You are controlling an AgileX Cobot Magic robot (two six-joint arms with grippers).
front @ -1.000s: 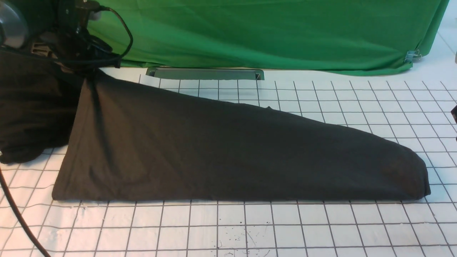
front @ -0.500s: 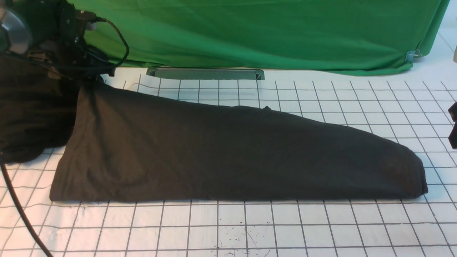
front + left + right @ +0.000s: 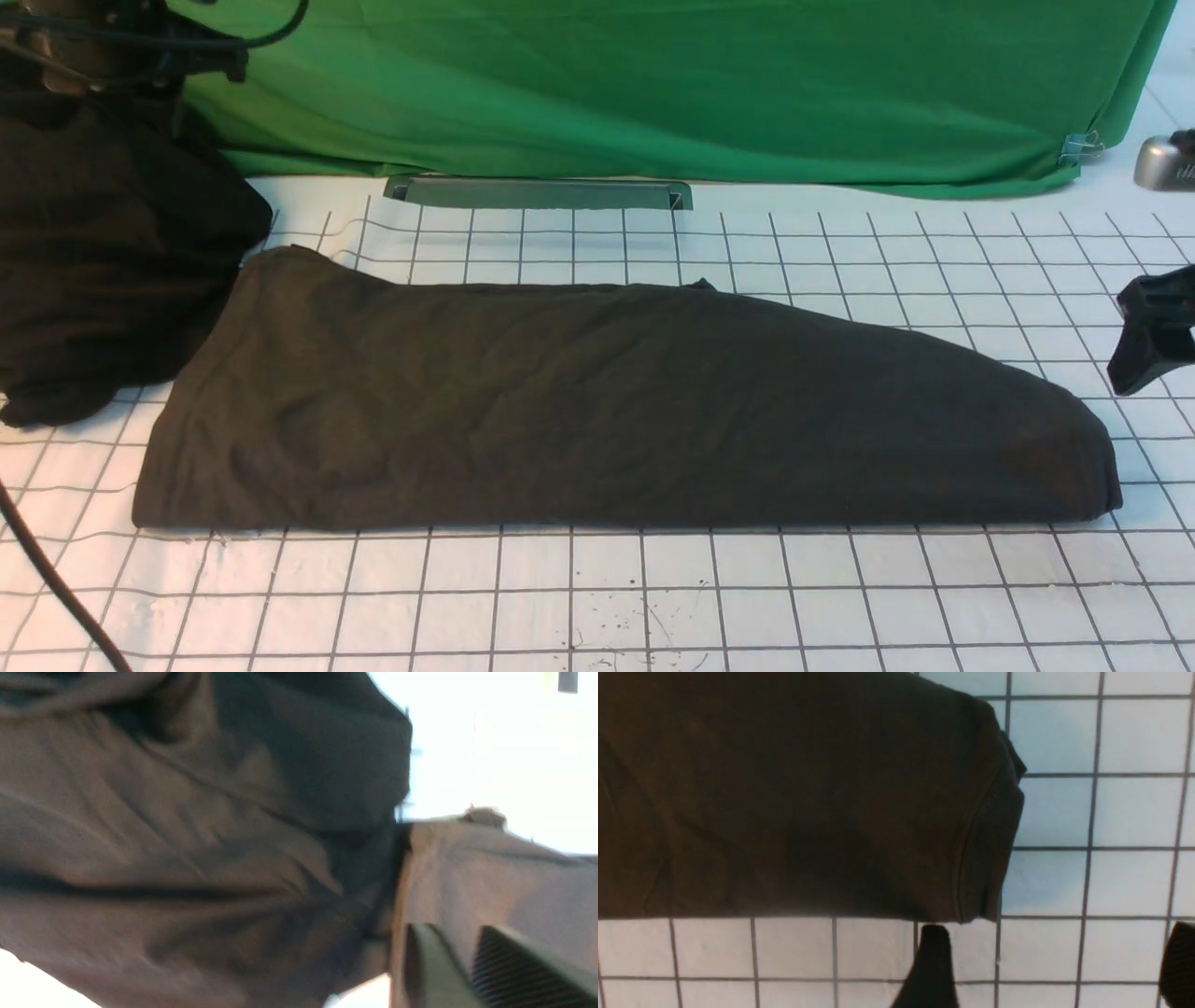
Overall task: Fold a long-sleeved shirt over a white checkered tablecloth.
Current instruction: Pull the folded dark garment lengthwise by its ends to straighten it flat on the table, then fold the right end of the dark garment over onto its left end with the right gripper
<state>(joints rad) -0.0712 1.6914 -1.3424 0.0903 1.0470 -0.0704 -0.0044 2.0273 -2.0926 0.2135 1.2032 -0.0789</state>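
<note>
The long-sleeved shirt (image 3: 607, 401) lies folded in a long dark strip across the white checkered tablecloth (image 3: 653, 597), tapering toward the right. No print shows. My left arm (image 3: 121, 47) is up at the far left corner, above the shirt. In its wrist view the left gripper (image 3: 453, 933) has its fingers close together with nothing between them, over blurred dark cloth. My right gripper (image 3: 1153, 327) hovers just past the shirt's right end. In the right wrist view the right gripper (image 3: 1057, 942) is wide open over bare tablecloth (image 3: 1134, 812), beside the shirt's hemmed end (image 3: 808, 798).
A shapeless black cloth heap (image 3: 93, 280) sits at the left, touching the shirt's left end. The green backdrop (image 3: 653, 84) hangs behind, with a grey slot (image 3: 540, 193) at its foot. A black cable (image 3: 47, 579) crosses the near left corner. The silver piece at the far right is part of my right arm.
The left gripper let go of the shirt's raised far-left corner and rose away; that corner dropped flat. The right gripper moved in from the right edge and opened wider.
</note>
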